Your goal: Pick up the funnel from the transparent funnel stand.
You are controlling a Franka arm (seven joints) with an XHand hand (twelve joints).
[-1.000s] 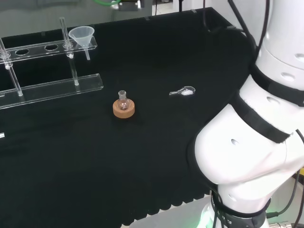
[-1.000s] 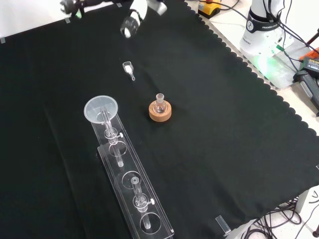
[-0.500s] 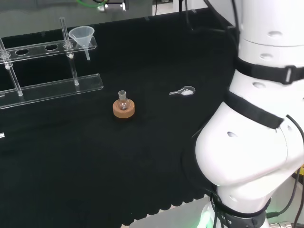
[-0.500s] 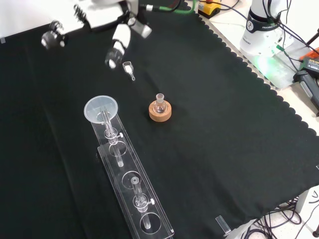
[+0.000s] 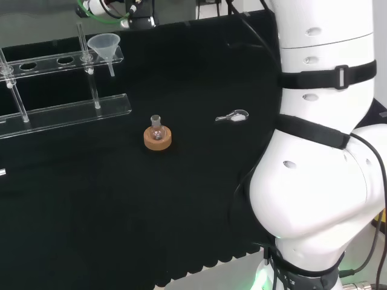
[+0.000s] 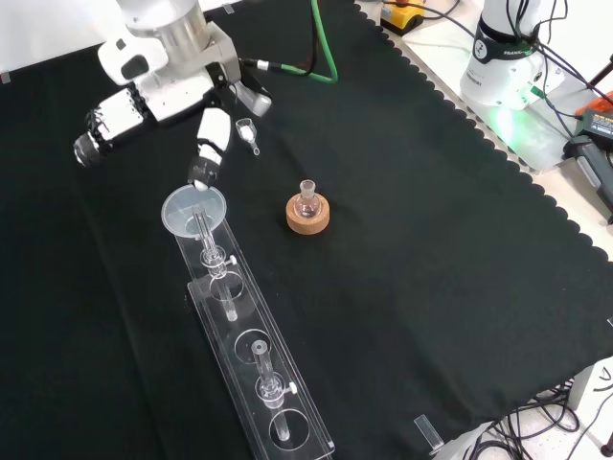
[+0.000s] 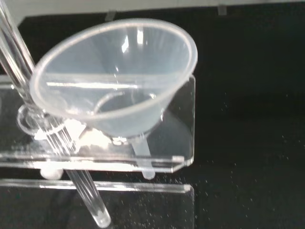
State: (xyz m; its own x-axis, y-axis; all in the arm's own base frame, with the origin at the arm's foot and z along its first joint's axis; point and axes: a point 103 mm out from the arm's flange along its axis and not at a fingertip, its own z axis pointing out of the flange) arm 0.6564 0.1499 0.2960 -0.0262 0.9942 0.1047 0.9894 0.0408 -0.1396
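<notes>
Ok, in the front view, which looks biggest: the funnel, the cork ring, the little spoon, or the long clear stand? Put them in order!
Largest to smallest, as they look in the front view:
1. Stand
2. Funnel
3. Cork ring, somewhat smaller than the funnel's rim
4. Spoon
The spoon lies farther from the camera, so it may look a bit smaller than it is.

A clear plastic funnel [image 6: 194, 210] sits upright, spout down, in the end hole of the transparent funnel stand [image 6: 251, 364], upper left in the head view.
</notes>
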